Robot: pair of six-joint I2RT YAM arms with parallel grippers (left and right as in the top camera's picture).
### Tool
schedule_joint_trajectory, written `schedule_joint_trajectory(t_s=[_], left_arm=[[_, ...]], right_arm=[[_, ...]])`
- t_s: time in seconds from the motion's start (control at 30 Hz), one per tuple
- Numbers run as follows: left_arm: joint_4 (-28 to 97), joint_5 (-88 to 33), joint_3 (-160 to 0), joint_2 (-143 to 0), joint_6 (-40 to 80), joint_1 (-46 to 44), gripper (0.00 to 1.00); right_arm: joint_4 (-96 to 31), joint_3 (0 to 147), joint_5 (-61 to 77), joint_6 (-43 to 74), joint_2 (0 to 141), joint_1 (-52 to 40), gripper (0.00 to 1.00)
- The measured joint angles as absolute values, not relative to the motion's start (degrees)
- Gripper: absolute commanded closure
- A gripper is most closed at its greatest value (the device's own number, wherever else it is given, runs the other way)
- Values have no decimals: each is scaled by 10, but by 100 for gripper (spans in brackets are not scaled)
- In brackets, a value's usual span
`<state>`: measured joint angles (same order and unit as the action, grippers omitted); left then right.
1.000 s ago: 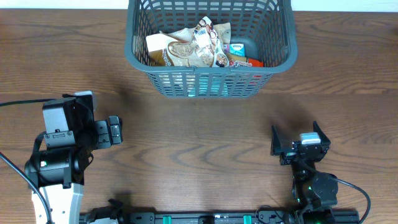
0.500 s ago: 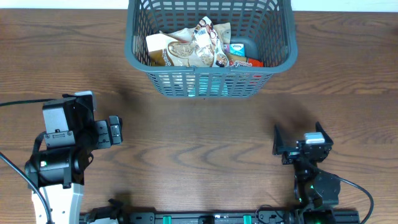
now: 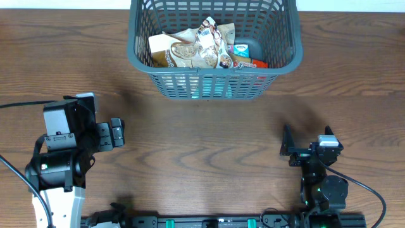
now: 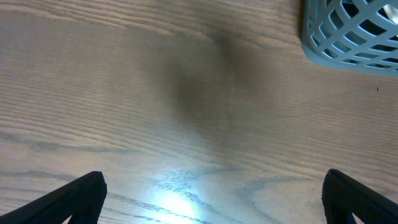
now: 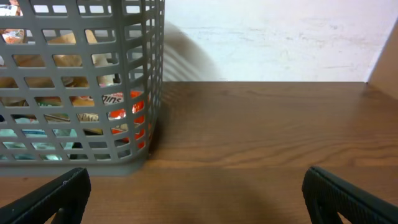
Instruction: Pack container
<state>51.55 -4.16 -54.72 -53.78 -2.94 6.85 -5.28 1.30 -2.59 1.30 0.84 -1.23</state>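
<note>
The container (image 3: 136, 50) is a dark grey-blue slotted basket at the table's back centre, holding several snack packets (image 3: 202, 45). Its corner shows in the left wrist view (image 4: 348, 50) and its wall, with packets behind it, in the right wrist view (image 5: 93, 155). My left gripper (image 3: 117, 134) is open and empty at the front left, its fingertips wide apart over bare wood (image 4: 214, 199). My right gripper (image 3: 304, 149) is open and empty at the front right, facing the basket's right corner (image 5: 196, 199).
The wooden table (image 3: 209, 139) stretches between the arms and the basket. A white wall (image 5: 280, 37) rises behind the table's far edge. A black rail (image 3: 209, 221) runs along the front edge.
My right arm has moved a little to the right. The left arm and the basket have not moved.
</note>
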Motion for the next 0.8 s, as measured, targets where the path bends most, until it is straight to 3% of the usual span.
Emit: schedule_joint_trajectory(t_s=[0.8], left_arm=[[515, -42, -547, -538, -29, 69, 1]], right_arm=[[-53, 13, -26, 20, 8, -12, 1]])
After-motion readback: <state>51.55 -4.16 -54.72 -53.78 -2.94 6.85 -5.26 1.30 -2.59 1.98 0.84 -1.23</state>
